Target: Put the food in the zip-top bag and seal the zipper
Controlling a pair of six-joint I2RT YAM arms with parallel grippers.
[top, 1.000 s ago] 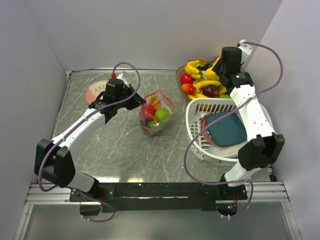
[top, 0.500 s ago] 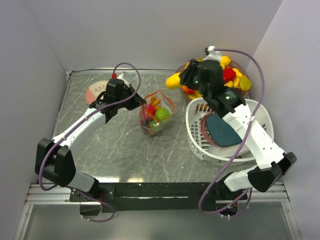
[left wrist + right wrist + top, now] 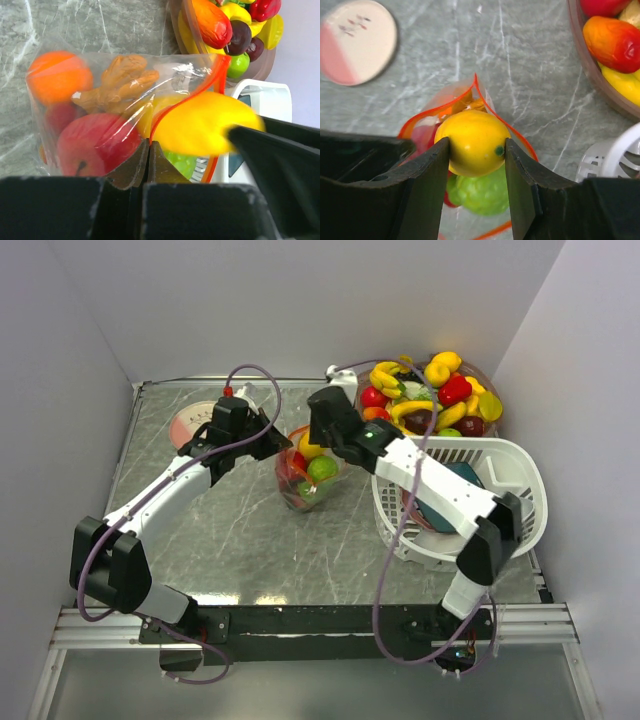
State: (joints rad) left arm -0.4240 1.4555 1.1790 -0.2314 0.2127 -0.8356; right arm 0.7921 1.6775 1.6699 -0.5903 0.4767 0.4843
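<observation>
Left gripper (image 3: 150, 150) is clenched on the rim of the zip-top bag (image 3: 303, 488), which stands mid-table. Right gripper (image 3: 476, 145) grasps a yellow fruit (image 3: 472, 140) just above the zipper (image 3: 475, 77); released off centre, it could catch the strip and roll out, or tip the bag (thin, crinkly plastic); one bag; two grippers; at least four pieces inside; one heaped bowl (image 3: 584, 64).

Bench (image 3: 230, 540): grey, white-veined marble top, walled on three sides.
Items directly on it:
- Zip-top bag (image 3: 300, 492), clear, standing near centre.
- Round pink-and-white disc (image 3: 188, 425), rear-left of the bag.
- Clear bowl (image 3: 612, 98), rear-right of the bag.
- White slatted basket (image 3: 500, 452), right of the bag.
</observation>
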